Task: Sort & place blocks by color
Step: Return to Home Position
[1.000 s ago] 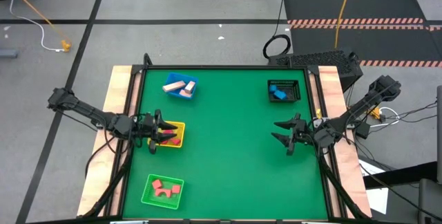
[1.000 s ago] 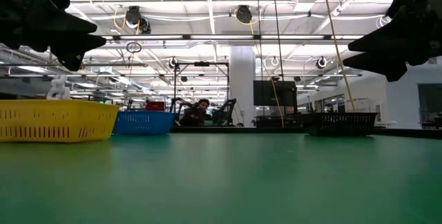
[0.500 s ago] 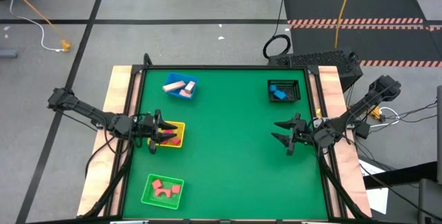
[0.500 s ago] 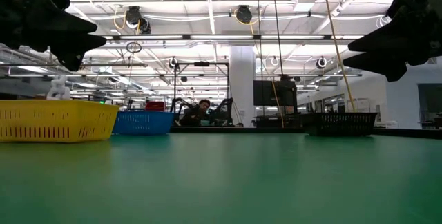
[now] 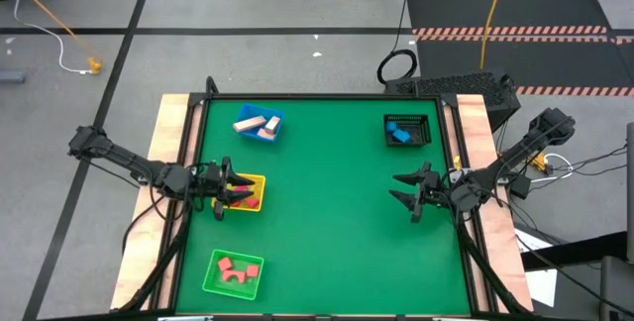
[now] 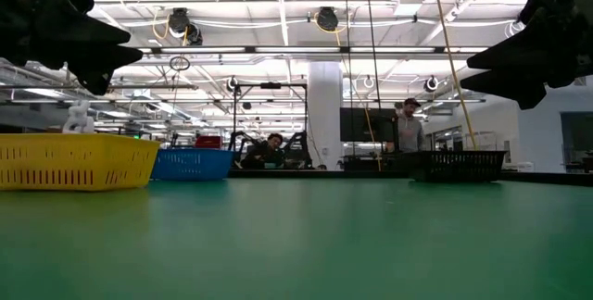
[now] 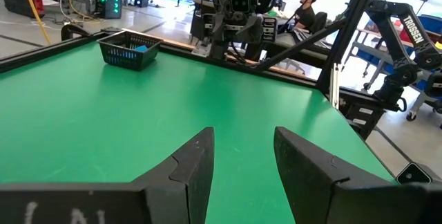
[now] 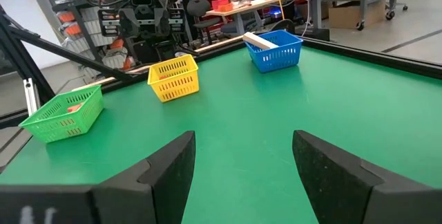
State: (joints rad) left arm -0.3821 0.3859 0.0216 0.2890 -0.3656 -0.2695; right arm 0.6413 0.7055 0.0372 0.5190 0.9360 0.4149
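Note:
Tan wood blocks (image 5: 256,124) lie in the blue tray (image 5: 275,118) at the far left. Red blocks (image 5: 248,200) lie in the yellow tray (image 5: 260,184), and pink and red blocks (image 5: 236,271) in the green tray (image 5: 213,279) near the front left. Two blue blocks sit in the black mesh basket (image 5: 407,121) at the far right. My left gripper (image 5: 228,191) hangs level over the yellow tray's left side, open and with nothing in it (image 7: 243,156). My right gripper (image 5: 408,195) hangs level at the table's right side, open with nothing between its fingers (image 8: 242,158).
The green table's middle (image 5: 327,202) holds nothing. Wooden side strips (image 5: 168,123) and black frame rails border the table. In the low view the blue tray (image 6: 193,163) and basket (image 6: 459,165) stand along the far side, the yellow tray nearer at the left. People (image 6: 405,129) are in the room beyond.
Both arms and all blocks have kept still. In the room behind the table a person has walked into view from the left.

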